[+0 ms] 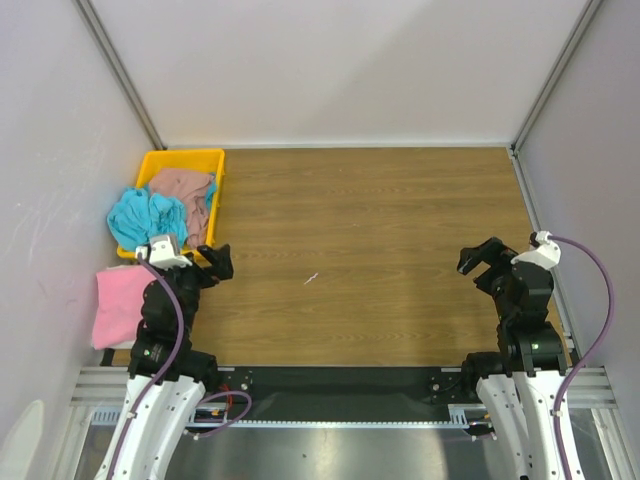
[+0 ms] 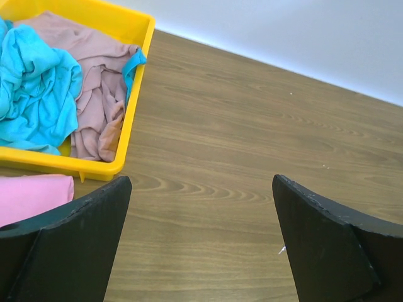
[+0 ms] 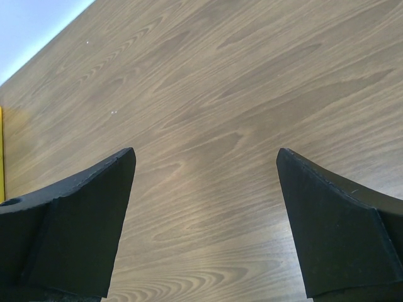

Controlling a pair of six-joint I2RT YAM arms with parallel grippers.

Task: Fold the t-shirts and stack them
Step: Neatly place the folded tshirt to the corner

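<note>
A turquoise t-shirt (image 1: 145, 217) and a dusty brown-pink t-shirt (image 1: 185, 188) lie crumpled in the yellow tray (image 1: 183, 156) at the far left; both show in the left wrist view, turquoise (image 2: 34, 88) and brown-pink (image 2: 97, 94). A bright pink t-shirt (image 1: 120, 303) lies folded on the table's left edge, in front of the tray, and its corner shows in the left wrist view (image 2: 31, 195). The cream-white shirt lies under the pink one, its edge showing. My left gripper (image 1: 213, 264) is open and empty beside the tray. My right gripper (image 1: 478, 260) is open and empty over bare wood at the right.
The wooden table (image 1: 370, 250) is walled by white panels at the back and both sides. A small white speck (image 1: 311, 278) lies near the middle. The tray's rim (image 2: 126, 126) stands close to my left fingers.
</note>
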